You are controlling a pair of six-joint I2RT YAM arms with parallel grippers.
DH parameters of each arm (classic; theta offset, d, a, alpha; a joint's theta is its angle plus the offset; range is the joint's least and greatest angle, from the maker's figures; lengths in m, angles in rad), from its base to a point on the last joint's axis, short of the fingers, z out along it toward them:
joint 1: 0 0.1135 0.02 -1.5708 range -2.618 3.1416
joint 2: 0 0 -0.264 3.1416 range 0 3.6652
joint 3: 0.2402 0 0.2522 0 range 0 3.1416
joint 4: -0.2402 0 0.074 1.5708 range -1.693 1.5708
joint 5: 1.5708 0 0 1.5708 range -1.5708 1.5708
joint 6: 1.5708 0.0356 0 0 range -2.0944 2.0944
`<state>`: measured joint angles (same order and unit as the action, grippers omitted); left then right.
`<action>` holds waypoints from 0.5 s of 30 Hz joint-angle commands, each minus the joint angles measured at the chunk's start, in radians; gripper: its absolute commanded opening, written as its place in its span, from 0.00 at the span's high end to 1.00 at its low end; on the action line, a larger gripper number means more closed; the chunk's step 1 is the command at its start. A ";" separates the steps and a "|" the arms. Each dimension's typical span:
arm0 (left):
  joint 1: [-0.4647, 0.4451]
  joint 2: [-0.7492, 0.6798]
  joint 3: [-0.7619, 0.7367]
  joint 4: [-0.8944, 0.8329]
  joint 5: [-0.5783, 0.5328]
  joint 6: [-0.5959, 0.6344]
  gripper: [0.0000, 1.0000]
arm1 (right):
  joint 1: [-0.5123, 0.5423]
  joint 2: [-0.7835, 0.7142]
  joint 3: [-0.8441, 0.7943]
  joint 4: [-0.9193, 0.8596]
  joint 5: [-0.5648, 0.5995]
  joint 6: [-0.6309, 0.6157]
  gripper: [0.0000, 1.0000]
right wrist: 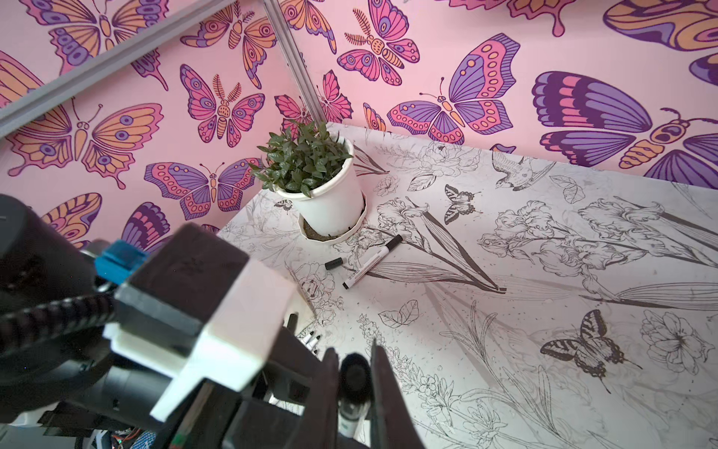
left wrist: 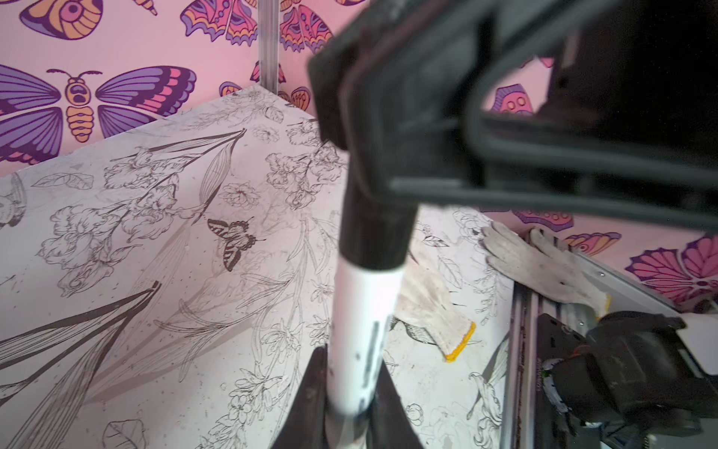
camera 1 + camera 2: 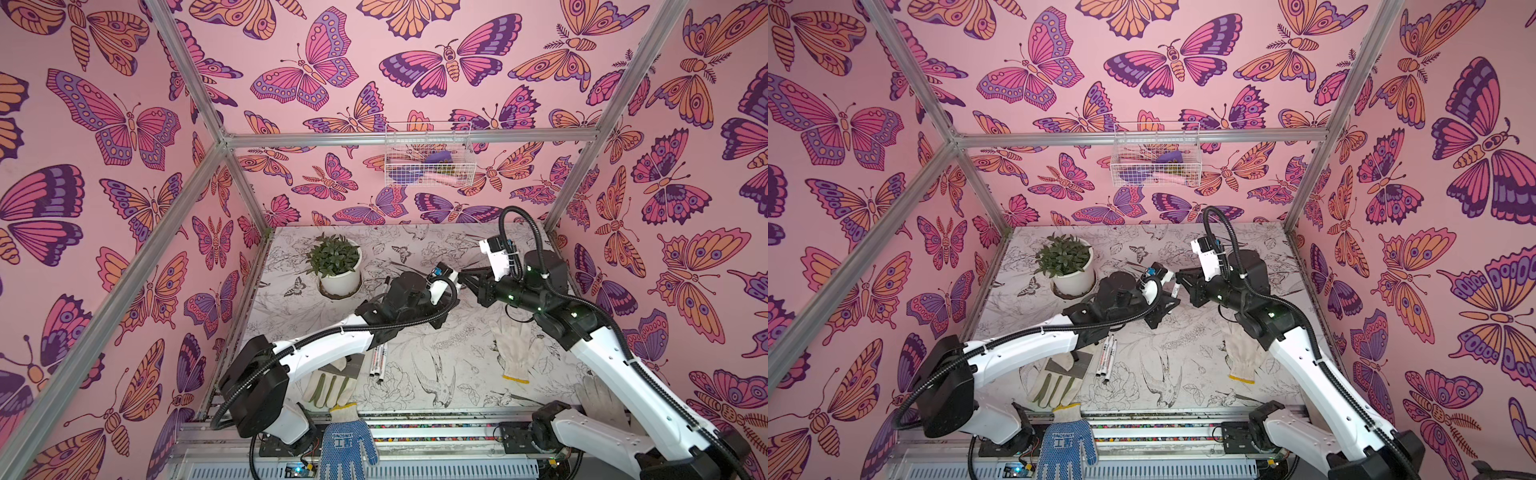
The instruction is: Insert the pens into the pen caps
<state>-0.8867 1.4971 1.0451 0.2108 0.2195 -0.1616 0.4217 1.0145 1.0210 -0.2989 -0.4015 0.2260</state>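
Papered pink on every side with big butterflies and framed in aluminium rails; below, a pale counter [image 3: 1196, 345] printed with line-drawn flowers and birds. Cluttered mostly at the edges: plant pot [image 3: 1074, 279] at 10 o'clock, glove [image 3: 1239, 353] at 4 o'clock, wire basket [image 3: 1156, 156] hung on the back wall at 12.

Just past the middle toward 1 o'clock, lifted clear of the counter: left claw [image 2: 347, 392] closed tight on the white barrel of a pen [image 2: 359, 322], gripping well back to leave the tip end free. Right claw [image 1: 353, 357] pinched shut on a black cap [image 1: 354, 373], meeting it from the opposite side. Set nose to nose to keep pen and cap on one line for a straight push. From the left wrist, cap seen over the tip, rim against the white barrel; fully seated or not, cannot tell.

Elsewhere, more waiting: three spare pens [image 3: 1106, 353], as far as can be told, laid side by side toward 7 o'clock beside the left arm, dark tips bare in the right wrist view. One further pen [image 1: 373, 260] near the pot, black at its far end and probably capped, with a loose cap [image 1: 333, 263] just beside it. Judging by those, task well short of finished.
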 commanded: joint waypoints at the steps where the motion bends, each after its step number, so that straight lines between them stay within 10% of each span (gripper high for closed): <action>1: 0.086 -0.118 -0.006 0.394 -0.218 -0.179 1.00 | -0.033 -0.030 -0.084 -0.312 -0.069 0.049 1.00; 15: 0.084 -0.096 0.013 0.318 -0.148 -0.077 1.00 | -0.062 -0.012 -0.044 -0.250 -0.265 0.063 1.00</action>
<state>-0.8906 1.4609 0.9977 0.2890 0.2604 -0.1394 0.3557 0.9833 1.0042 -0.2813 -0.5377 0.2920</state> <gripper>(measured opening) 0.154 0.147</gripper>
